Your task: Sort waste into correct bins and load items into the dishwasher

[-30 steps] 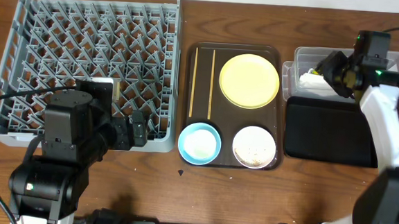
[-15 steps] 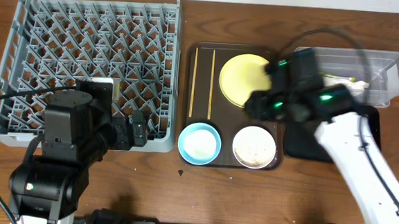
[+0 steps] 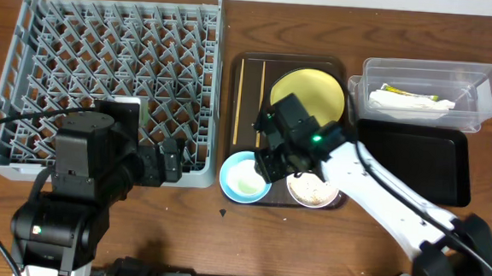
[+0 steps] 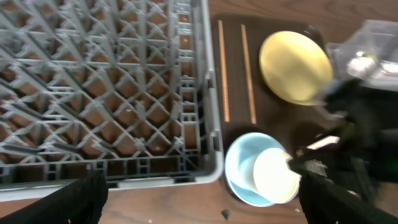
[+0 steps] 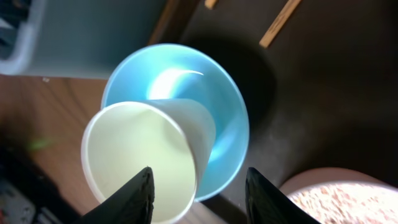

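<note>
My right gripper is partly open and closing over the light blue bowl on the brown tray. In the right wrist view the gripper straddles the rim wall of the small white cup, which lies tilted in the blue bowl. The white bowl holds rice-like crumbs. The yellow plate and two chopsticks lie behind. My left gripper is open and empty at the front edge of the grey dish rack; it also shows in the left wrist view.
The clear tub at the back right holds white paper and a green-yellow wrapper. The black tray lies in front of it. The brown serving tray sits between rack and bins.
My right arm has swung left from the clear tub, across the brown tray, down to the blue bowl and cup. The left arm has not moved.
</note>
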